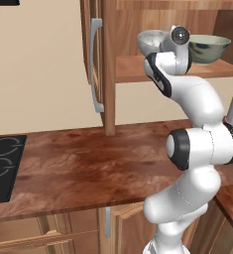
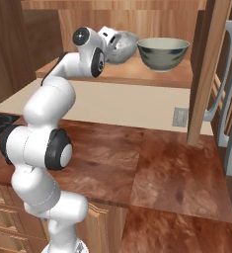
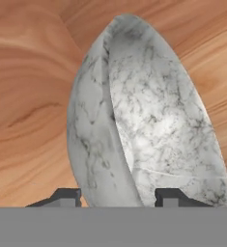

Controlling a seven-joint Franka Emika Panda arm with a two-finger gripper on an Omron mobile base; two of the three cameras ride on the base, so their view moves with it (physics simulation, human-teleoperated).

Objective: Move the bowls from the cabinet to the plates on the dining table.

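Left base view: wall cabinet (image 1: 138,69), door (image 1: 94,59) swung open with its grey bar handle (image 1: 96,64) edge-on; on the shelf, a pale speckled bowl (image 1: 150,42) toward the shelf's left end, its right part covered by the arm's wrist, and a grey-green bowl (image 1: 209,47) beside it toward the right, its left rim hidden behind the same wrist. Gripper not made out here, masked by the wrist. Wooden counter (image 1: 88,168) below; black stovetop (image 1: 4,166) cut off at the picture's left edge. Right base view: pale speckled bowl (image 2: 123,47) largely behind the hand, contact not readable; grey-green bowl (image 2: 163,53) fully visible, upright, cream inside, near the shelf's front edge, just beside the pale one. Open door (image 2: 211,69) cuts across the right side. Hand view: gripper (image 3: 117,197) straddles the rim of the pale speckled bowl (image 3: 148,120), one finger tip (image 3: 65,197) outside the wall, the other inside; jaws part closed around the wall, pad contact hidden at the bottom, so a firm grip cannot be confirmed. Cabinet wood fills the background.
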